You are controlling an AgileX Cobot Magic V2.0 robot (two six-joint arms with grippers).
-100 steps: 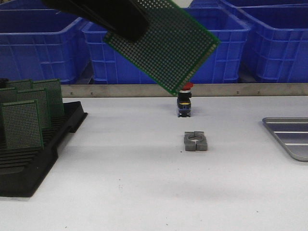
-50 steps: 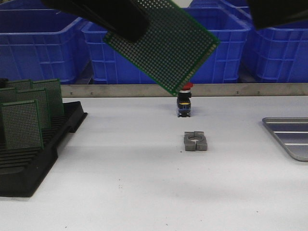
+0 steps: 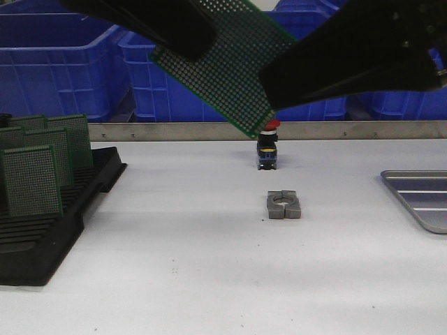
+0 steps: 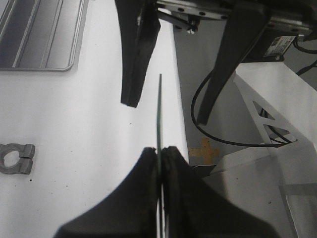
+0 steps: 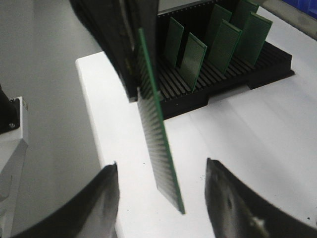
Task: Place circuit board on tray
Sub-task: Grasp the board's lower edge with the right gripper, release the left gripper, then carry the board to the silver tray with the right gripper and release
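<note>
My left gripper (image 4: 161, 151) is shut on a green perforated circuit board (image 3: 223, 63) and holds it tilted, high above the table's middle. The board shows edge-on in the left wrist view (image 4: 158, 119) and the right wrist view (image 5: 158, 144). My right gripper (image 5: 161, 191) is open, its fingers (image 5: 106, 198) either side of the board's free end without touching it. In the front view the right gripper (image 3: 279, 87) reaches in from the upper right and covers the board's right corner. The grey metal tray (image 3: 419, 195) lies at the table's right edge, also in the left wrist view (image 4: 39, 34).
A black slotted rack (image 3: 49, 230) with several upright green boards (image 3: 31, 181) stands at the left. A small grey clamp block (image 3: 283, 205) and a red-topped black button part (image 3: 267, 150) sit mid-table. Blue bins (image 3: 63, 63) line the back.
My right arm has come in from the upper right until its open fingers straddle the board's free end. The left gripper and the board have stayed still.
</note>
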